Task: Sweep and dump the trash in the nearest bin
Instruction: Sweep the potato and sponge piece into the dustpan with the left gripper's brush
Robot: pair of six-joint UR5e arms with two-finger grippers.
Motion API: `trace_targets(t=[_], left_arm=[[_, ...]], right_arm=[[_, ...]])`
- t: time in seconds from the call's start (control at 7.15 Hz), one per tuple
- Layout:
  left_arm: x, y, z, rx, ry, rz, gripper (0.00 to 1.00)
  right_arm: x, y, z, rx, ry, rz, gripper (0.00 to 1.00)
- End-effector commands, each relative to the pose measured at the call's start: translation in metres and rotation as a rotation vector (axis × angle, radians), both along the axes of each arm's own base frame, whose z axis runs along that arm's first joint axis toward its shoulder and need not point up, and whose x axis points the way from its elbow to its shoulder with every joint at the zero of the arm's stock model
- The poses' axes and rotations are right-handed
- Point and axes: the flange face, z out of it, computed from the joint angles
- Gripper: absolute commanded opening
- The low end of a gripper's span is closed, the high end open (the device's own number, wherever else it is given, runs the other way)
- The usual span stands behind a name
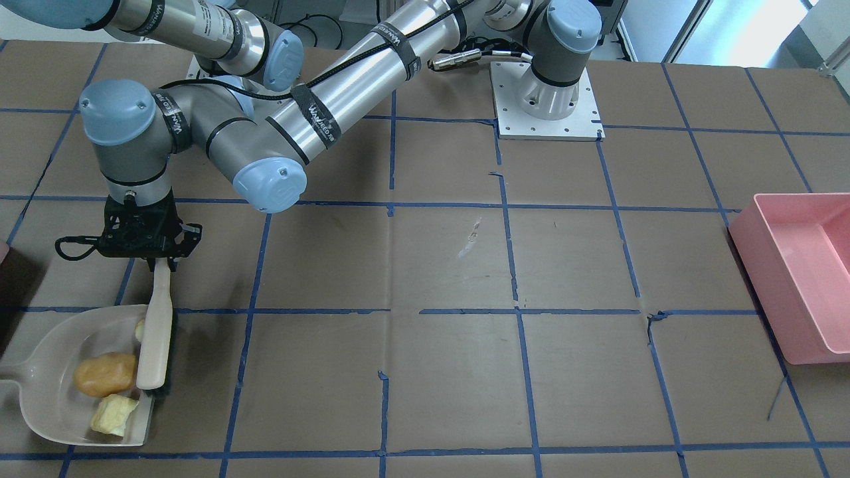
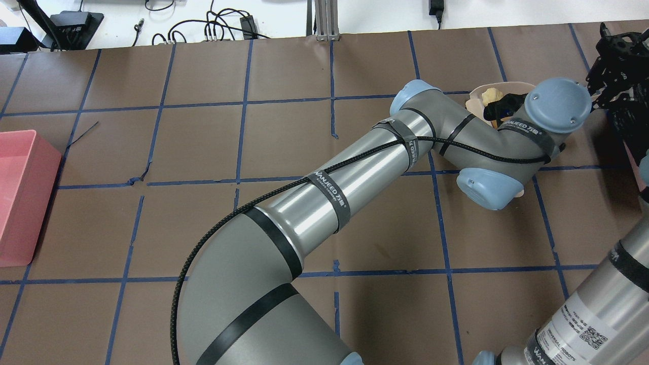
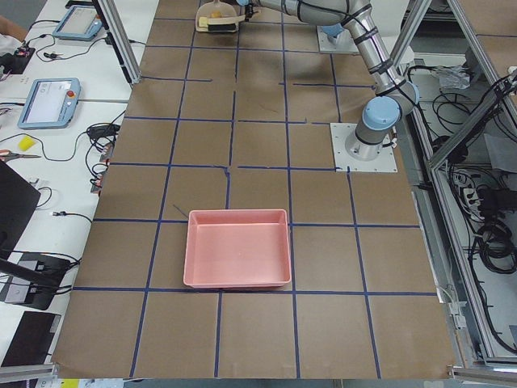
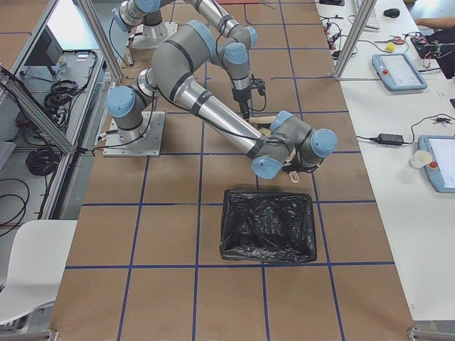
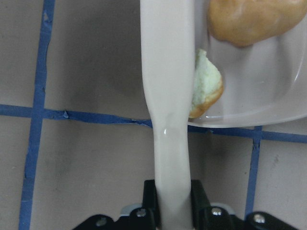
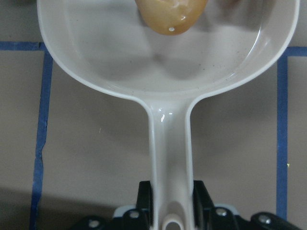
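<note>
A cream dustpan [image 1: 50, 345] lies flat on the table at the view's lower left. In it are a tan ball [image 1: 105, 374], a yellow chunk [image 1: 114, 415] and a pale green-yellow chunk [image 1: 140, 330] half hidden by the brush. My left gripper [image 1: 161, 261] reaches across and is shut on the cream brush handle [image 5: 168, 96]. The brush [image 1: 156, 338] lies along the pan's open edge. My right gripper [image 6: 170, 207] is shut on the dustpan handle [image 6: 169, 143]; the tan ball [image 6: 171, 12] shows in the pan.
A bin lined with a black bag [image 4: 269, 226] stands close to the dustpan on the robot's right. A pink bin [image 1: 797, 265] sits at the far opposite end of the table. My left arm [image 2: 355, 177] stretches across the middle.
</note>
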Motion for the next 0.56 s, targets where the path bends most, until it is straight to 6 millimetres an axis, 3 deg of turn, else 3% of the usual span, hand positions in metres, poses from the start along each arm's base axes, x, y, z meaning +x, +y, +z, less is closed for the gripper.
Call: trace_targets(t=[0.0, 0.42], left_arm=[[-0.016, -0.011, 0.020, -0.042, 0.054, 0.014, 0.01], [-0.027, -0.018, 0.047, -0.085, 0.106, 0.016, 0.02]], right_arm=[[0.000, 0.000, 0.000, 0.000, 0.000, 0.000, 0.00], [-0.001, 0.000, 0.001, -0.005, 0.000, 0.006, 0.00]])
